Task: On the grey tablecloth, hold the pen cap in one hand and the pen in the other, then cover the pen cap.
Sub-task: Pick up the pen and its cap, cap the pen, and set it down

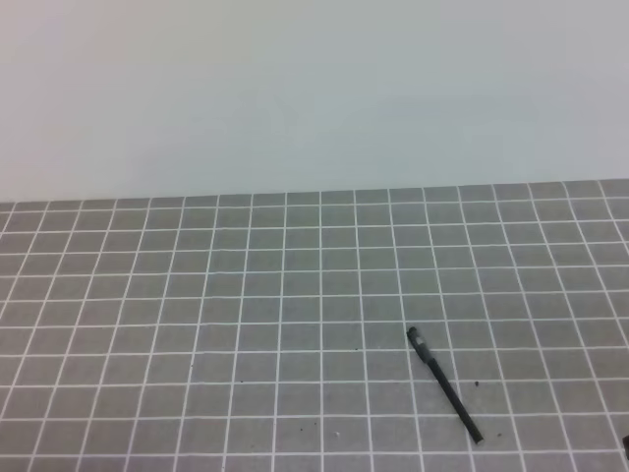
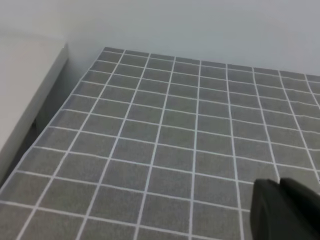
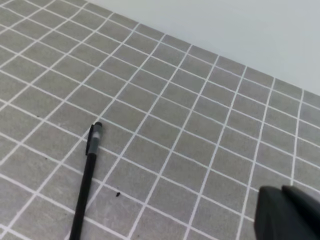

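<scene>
The pen [image 1: 444, 386] lies slanted on the grey tablecloth [image 1: 197, 324], right of centre near the front edge. Its far end is thicker, with a clip and a grey sheen; this looks like the pen cap [image 1: 416, 339] seated on the pen. In the right wrist view the pen [image 3: 85, 187] lies at the lower left, with the pen cap [image 3: 94, 137] at its upper end. Only a dark tip of my right gripper [image 3: 287, 215] shows, far right of the pen, holding nothing. My left gripper [image 2: 285, 210] shows as a dark tip over bare cloth, also holding nothing.
A pale wall rises behind the cloth's far edge. In the left wrist view a white ledge [image 2: 25, 85] runs along the cloth's left side. A few dark specks [image 1: 478, 383] dot the cloth near the pen.
</scene>
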